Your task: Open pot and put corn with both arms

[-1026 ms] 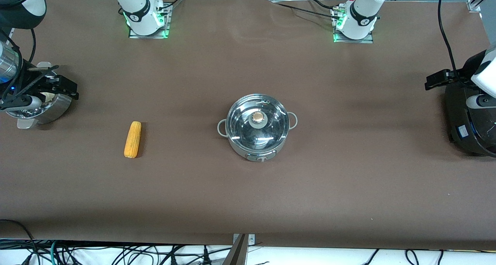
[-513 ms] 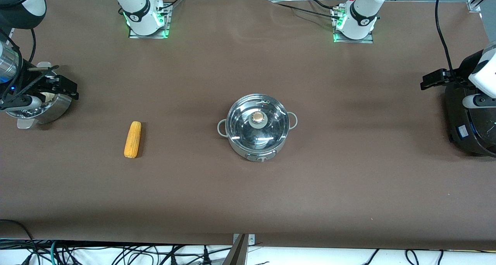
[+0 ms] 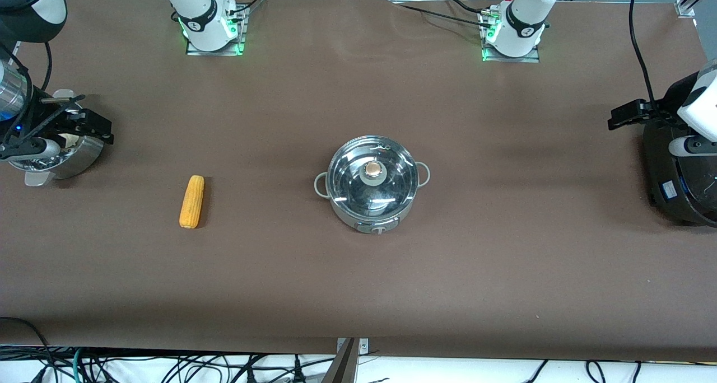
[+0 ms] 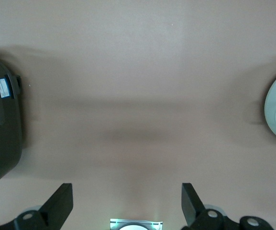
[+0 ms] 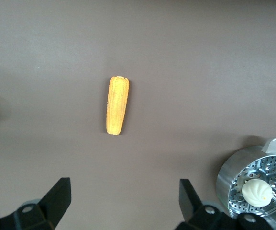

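Mid-frame sits one pot (image 3: 372, 182), lid on, bare table (image 3: 504, 271) all round — one corn (image 3: 191, 201) lies centre-left. Both claws gape wide, empty: right gripper (image 3: 89, 126) over the steamer (image 3: 61, 158), left gripper (image 3: 630, 114) by the cooker (image 3: 675, 173).

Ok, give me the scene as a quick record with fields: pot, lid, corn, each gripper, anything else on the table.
pot: mid-table, upright
glass lid: on the pot, not lifted
corn cob: flat on the table, toward the right arm's end, untouched
left gripper: open, empty, over the table by the black cooker
right gripper: open, empty, above the steel steamer
bun: in the steamer
task: not started
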Controlling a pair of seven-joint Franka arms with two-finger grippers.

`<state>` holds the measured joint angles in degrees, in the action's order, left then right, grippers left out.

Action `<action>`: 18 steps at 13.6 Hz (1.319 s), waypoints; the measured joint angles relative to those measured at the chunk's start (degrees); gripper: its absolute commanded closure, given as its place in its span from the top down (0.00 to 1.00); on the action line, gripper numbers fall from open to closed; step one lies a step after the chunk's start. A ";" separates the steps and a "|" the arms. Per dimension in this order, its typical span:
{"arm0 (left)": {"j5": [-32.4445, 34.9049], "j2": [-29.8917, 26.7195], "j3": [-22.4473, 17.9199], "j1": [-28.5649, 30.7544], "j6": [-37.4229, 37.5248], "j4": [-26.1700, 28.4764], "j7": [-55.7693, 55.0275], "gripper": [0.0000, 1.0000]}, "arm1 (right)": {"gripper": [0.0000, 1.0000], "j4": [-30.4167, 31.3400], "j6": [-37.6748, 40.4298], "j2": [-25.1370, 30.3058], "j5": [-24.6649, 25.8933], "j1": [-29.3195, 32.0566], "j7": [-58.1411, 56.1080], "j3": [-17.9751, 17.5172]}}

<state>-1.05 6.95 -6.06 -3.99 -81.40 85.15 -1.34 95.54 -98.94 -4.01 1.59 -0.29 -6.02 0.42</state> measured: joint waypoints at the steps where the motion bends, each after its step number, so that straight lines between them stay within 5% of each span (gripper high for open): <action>1: 0.00 0.00 0.00 0.00 0.00 0.00 0.00 1.00 | 1.00 0.00 0.00 0.00 0.00 0.00 0.00 0.00; 9: 0.00 0.00 0.00 0.00 0.00 0.00 0.00 1.00 | 1.00 -0.99 -0.77 -0.75 0.01 0.24 0.00 0.64; 18: 0.00 0.00 0.00 0.00 0.00 -0.03 -0.01 1.00 | 1.00 -1.14 -9.33 -9.01 0.00 0.33 0.07 0.66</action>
<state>-1.05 6.95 -6.06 -3.99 -81.40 85.12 -1.35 94.40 -108.27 -13.02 1.59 0.04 -5.95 1.08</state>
